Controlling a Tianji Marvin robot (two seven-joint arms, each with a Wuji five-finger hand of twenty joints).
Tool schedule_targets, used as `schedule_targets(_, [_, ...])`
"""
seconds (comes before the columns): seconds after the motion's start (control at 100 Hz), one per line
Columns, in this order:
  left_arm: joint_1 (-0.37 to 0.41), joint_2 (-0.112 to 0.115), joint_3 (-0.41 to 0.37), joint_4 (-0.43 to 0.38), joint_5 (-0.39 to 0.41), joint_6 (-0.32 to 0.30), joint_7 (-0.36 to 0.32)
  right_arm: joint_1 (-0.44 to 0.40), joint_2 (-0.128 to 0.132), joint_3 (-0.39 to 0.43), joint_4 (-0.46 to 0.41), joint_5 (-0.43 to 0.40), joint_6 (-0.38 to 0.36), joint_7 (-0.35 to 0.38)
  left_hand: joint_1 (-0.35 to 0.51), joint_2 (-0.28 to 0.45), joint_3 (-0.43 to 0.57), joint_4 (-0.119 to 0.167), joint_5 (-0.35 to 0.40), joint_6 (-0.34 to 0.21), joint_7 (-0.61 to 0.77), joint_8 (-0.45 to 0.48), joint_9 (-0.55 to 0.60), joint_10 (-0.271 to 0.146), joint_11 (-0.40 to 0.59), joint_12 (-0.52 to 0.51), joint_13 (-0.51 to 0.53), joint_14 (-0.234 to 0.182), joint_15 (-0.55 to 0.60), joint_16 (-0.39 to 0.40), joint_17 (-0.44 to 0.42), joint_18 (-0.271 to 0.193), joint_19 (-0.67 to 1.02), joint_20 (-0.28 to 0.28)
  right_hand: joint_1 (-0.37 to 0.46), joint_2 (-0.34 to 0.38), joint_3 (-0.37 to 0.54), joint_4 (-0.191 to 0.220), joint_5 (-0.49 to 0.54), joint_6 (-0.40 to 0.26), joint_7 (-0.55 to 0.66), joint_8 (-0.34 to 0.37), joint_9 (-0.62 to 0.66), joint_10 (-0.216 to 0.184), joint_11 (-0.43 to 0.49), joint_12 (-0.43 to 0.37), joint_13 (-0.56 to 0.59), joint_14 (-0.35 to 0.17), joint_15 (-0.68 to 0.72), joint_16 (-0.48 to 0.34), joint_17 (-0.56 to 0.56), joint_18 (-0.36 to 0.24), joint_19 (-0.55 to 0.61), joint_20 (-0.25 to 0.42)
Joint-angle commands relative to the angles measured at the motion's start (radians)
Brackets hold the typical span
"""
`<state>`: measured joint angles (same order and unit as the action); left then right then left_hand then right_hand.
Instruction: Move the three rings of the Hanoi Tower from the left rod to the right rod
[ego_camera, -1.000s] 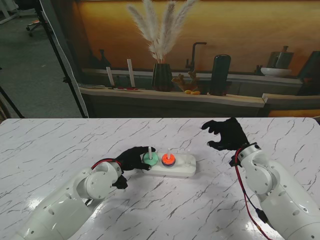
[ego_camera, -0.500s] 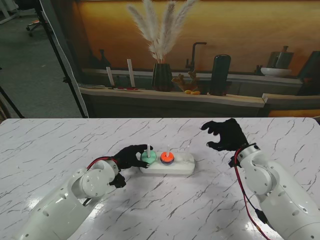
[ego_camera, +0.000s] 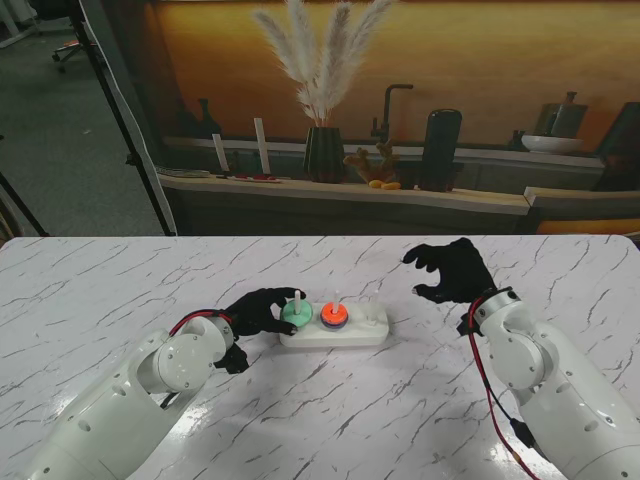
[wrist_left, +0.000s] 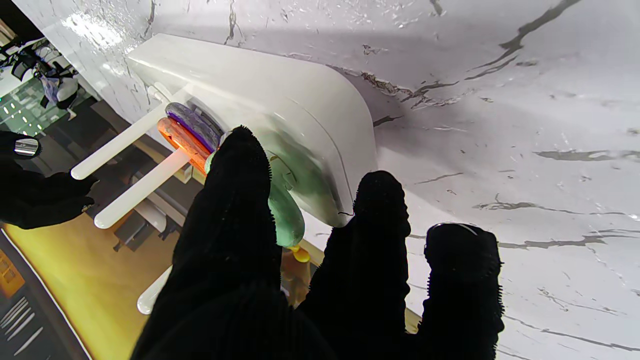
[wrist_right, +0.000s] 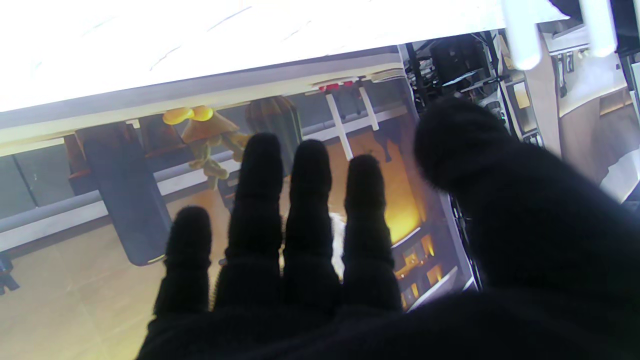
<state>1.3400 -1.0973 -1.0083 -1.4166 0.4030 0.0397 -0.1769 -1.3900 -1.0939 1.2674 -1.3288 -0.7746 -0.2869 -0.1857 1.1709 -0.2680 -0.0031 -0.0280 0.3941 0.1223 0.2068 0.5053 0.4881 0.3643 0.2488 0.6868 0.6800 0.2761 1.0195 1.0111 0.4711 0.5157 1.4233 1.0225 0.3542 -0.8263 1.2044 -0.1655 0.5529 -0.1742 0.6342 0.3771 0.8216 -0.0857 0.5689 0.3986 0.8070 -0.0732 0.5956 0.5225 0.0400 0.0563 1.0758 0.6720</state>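
White marble table (ego_camera: 120, 290); tower base (ego_camera: 360, 330) on it

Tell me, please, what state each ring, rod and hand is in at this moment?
green ring: on the left rod, left hand's fingers at its edge.
orange ring: on the middle rod, atop the purple ring.
purple ring: on the middle rod, lowest there.
right rod: bare.
left hand: grip on the ring unclear.
right hand: open, off the table.

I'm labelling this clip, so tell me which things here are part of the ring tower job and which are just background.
Part of the job:
green ring
orange ring
purple ring
white base
left hand
right hand

Just background:
pampas vase
dark bottle
white bowl
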Motion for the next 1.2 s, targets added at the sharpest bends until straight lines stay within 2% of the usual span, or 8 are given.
schedule_targets(0.0, [-0.002,-0.003,0.002,-0.007,-0.002,-0.014,-0.014,-0.009,-0.006,-0.002,-0.002,-0.001,-0.001,0.001,0.120,0.154,0.065,0.031,0.093,-0.041,0.089,0.062,0.044,-0.105,0.115,0.001,-0.012,0.014,-0.007,-0.002,-0.016,0.040,0.021,-0.001,-0.016,0.018,-0.004,0.045,0.009,0.007,0.005,0.013,0.018,-0.015,0.019,0.009,0.014,-0.007,0.013,0.009,-0.005,0.311,0.017,0.018])
schedule_targets(0.44, [0.013,-0.007,-0.027,-0.021,-0.011,0.000,0.003,-0.009,-0.005,-0.002,0.000,0.001,-0.004,0.004,0.120,0.148,0.058,0.020,0.127,-0.064,0.115,0.074,0.028,-0.103,0.116,-0.081,-0.038,0.029,-0.026,0.004,-0.059,0.070,-0.023,0.005,-0.017,0.017,-0.005,0.044,0.013,0.010,0.004,0.013,0.019,-0.014,0.019,0.008,0.014,-0.006,0.014,0.009,-0.002,0.311,0.018,0.019])
schedule_targets(0.51, [0.018,-0.009,-0.034,-0.023,-0.023,-0.003,0.009,-0.009,-0.005,-0.003,0.000,0.001,-0.004,0.007,0.120,0.153,0.032,0.023,0.120,-0.070,0.109,0.064,0.009,-0.102,0.104,-0.110,-0.069,0.036,-0.055,-0.001,-0.103,0.077,-0.061,-0.008,-0.017,0.017,-0.005,0.044,0.013,0.010,0.004,0.013,0.018,-0.014,0.019,0.008,0.013,-0.006,0.013,0.009,-0.002,0.311,0.019,0.019])
schedule_targets(0.7, [0.021,-0.012,-0.038,-0.019,-0.022,-0.016,0.025,-0.009,-0.004,-0.004,0.000,0.002,-0.004,0.011,0.120,0.153,0.048,0.023,0.125,-0.107,0.112,0.077,-0.065,-0.114,0.051,-0.146,-0.190,0.039,-0.185,-0.021,-0.260,0.084,-0.161,-0.057,-0.016,0.018,-0.005,0.045,0.014,0.011,0.003,0.012,0.018,-0.014,0.018,0.008,0.013,-0.007,0.012,0.009,-0.001,0.311,0.019,0.019])
schedule_targets(0.8, [0.024,-0.017,-0.038,-0.016,-0.026,-0.021,0.044,-0.009,-0.004,-0.004,0.000,0.001,-0.004,0.012,0.120,0.148,0.057,0.022,0.135,-0.116,0.120,0.084,-0.074,-0.115,0.040,-0.153,-0.209,0.039,-0.209,-0.023,-0.289,0.087,-0.175,-0.071,-0.017,0.018,-0.006,0.044,0.014,0.012,0.003,0.012,0.018,-0.013,0.018,0.008,0.014,-0.006,0.013,0.009,0.000,0.311,0.019,0.020])
schedule_targets(0.97, [0.027,-0.018,-0.044,-0.027,-0.038,-0.015,0.040,-0.007,-0.004,-0.005,0.002,0.001,-0.005,0.010,0.120,0.144,0.063,0.021,0.139,-0.109,0.127,0.085,-0.058,-0.109,0.040,-0.151,-0.188,0.038,-0.186,0.003,-0.266,0.094,-0.155,-0.073,-0.017,0.017,-0.006,0.044,0.015,0.013,0.003,0.012,0.018,-0.012,0.018,0.008,0.014,-0.005,0.013,0.009,0.001,0.310,0.020,0.020])
schedule_targets(1.19, [0.029,-0.009,-0.063,-0.064,-0.048,0.002,0.001,-0.007,-0.005,-0.007,0.004,0.002,-0.004,0.009,0.120,0.147,0.059,0.021,0.135,-0.099,0.123,0.078,-0.038,-0.098,0.055,-0.141,-0.163,0.040,-0.158,0.024,-0.238,0.094,-0.139,-0.070,-0.015,0.017,-0.005,0.044,0.017,0.014,0.004,0.012,0.020,-0.013,0.018,0.008,0.014,-0.006,0.012,0.009,0.000,0.311,0.019,0.020])
